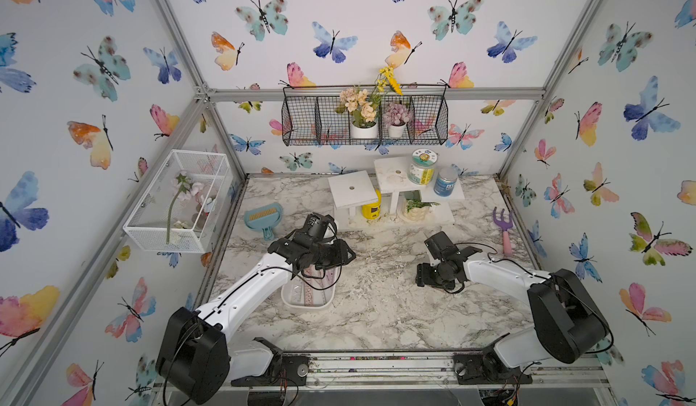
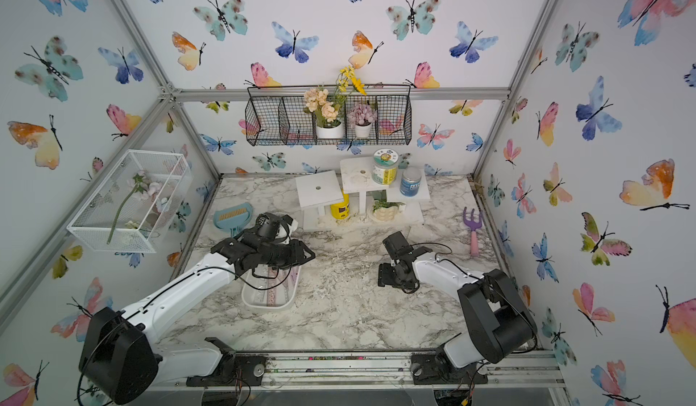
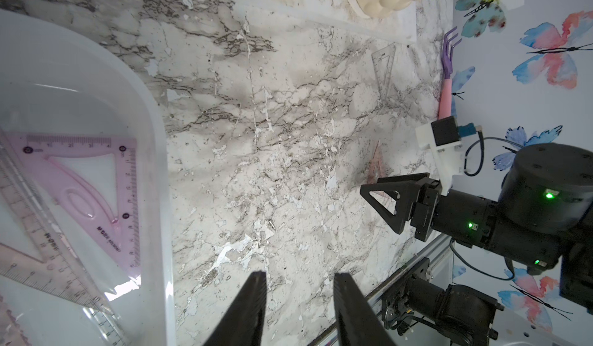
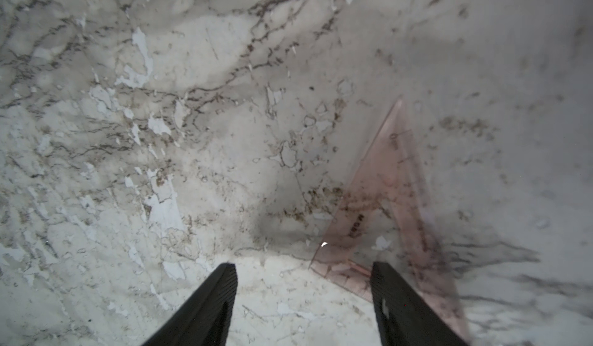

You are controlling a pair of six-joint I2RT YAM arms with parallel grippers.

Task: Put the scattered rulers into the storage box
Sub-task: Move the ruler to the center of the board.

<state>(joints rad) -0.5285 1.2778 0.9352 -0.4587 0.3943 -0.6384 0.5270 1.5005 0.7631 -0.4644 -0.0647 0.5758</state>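
Jaws first: my left gripper (image 3: 300, 275) stands parted with nothing between its fingers, hanging over bare marble just beside the long rim of the storage box (image 3: 160, 174). My right gripper (image 4: 304, 265) is spread wider and grips nothing. It sits low over a pinkish set square (image 4: 378, 180) lying flat on the table (image 1: 376, 306). One of its fingers crosses that square's near corner, but I cannot tell whether it touches.

Inside the box lie a pink set square (image 3: 80, 147) and a long straight ruler (image 3: 48, 229), overlapping at one end. A clear set square (image 3: 383, 58) lies out on the marble near the garden fork (image 1: 504, 231), which lies along the right edge.

The box stands toward the table's left side, under my left wrist in both top views. Between it and my right gripper runs a broad stretch of scuffed, flaking marble. The back edge is crowded by a white stepped stand (image 1: 352, 191) with jars and pots, and a blue dustpan (image 1: 263, 215) sits at the back left. Butterfly-papered walls on metal framing close three sides. A white mesh basket (image 1: 177, 200) juts from the left wall and a black wire rack (image 1: 301, 121) hangs on the back one.
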